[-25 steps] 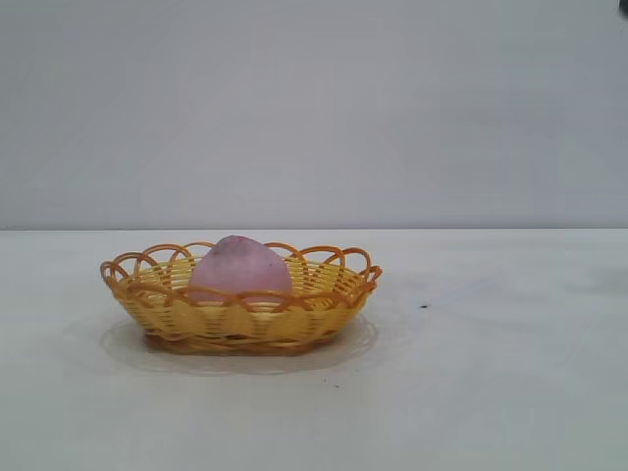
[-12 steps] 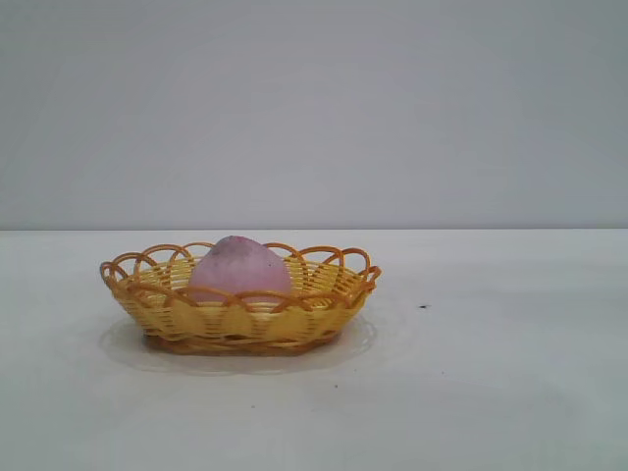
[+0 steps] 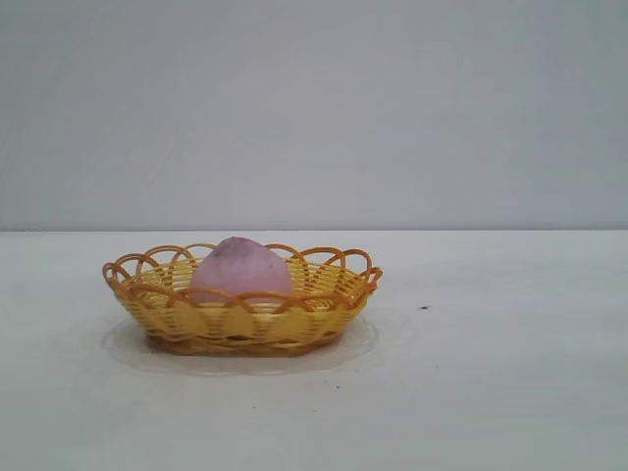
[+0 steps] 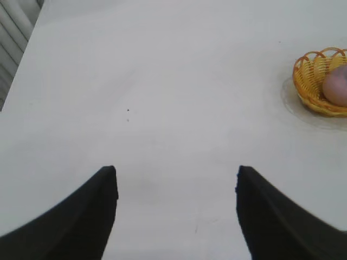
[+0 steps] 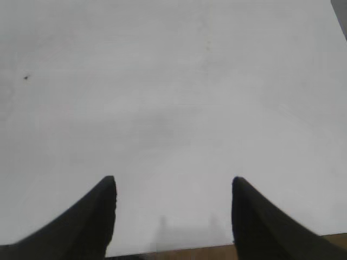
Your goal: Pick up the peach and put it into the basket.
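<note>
The pink-mauve peach (image 3: 240, 268) lies inside the yellow-orange wicker basket (image 3: 324, 299) on the white table, left of centre in the exterior view. Both also show far off in the left wrist view, the basket (image 4: 306, 76) with the peach (image 4: 337, 86) in it. My left gripper (image 4: 176, 173) is open and empty above bare table, well away from the basket. My right gripper (image 5: 173, 184) is open and empty above bare table near the table's edge. Neither arm shows in the exterior view.
A small dark speck (image 3: 424, 307) marks the table right of the basket. The table's edge, with brown floor beyond (image 5: 173, 253), shows in the right wrist view. A ribbed wall panel (image 4: 13, 27) stands past the table's side in the left wrist view.
</note>
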Available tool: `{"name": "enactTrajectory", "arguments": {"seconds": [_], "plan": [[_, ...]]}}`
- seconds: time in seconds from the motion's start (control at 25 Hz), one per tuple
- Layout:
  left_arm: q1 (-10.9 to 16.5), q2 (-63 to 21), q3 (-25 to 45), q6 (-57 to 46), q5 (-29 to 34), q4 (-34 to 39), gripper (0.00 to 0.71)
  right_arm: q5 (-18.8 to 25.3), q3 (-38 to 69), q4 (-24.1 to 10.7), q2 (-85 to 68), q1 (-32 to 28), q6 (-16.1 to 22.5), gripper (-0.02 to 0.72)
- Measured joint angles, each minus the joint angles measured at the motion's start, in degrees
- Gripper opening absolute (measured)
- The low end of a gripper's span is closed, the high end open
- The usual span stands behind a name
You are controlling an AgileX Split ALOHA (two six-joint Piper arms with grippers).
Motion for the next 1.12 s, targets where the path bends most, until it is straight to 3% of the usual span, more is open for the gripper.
{"name": "enactTrajectory", "arguments": {"seconds": [0.52,0.8,1.12], "plan": [[0.0,-0.13,0.0,0.0,0.0,0.0,0.414,-0.27,4.34,1.42,-17.28,0.0,-2.79,0.396],[0.0,-0.13,0.0,0.0,0.0,0.0,0.414,-0.16,4.34,3.6,-18.14,0.0,-6.1,0.396],[0.0,-0.13,0.0,0.0,0.0,0.0,0.414,-0.16,4.34,3.8,-18.14,0.0,-6.46,0.396]]}}
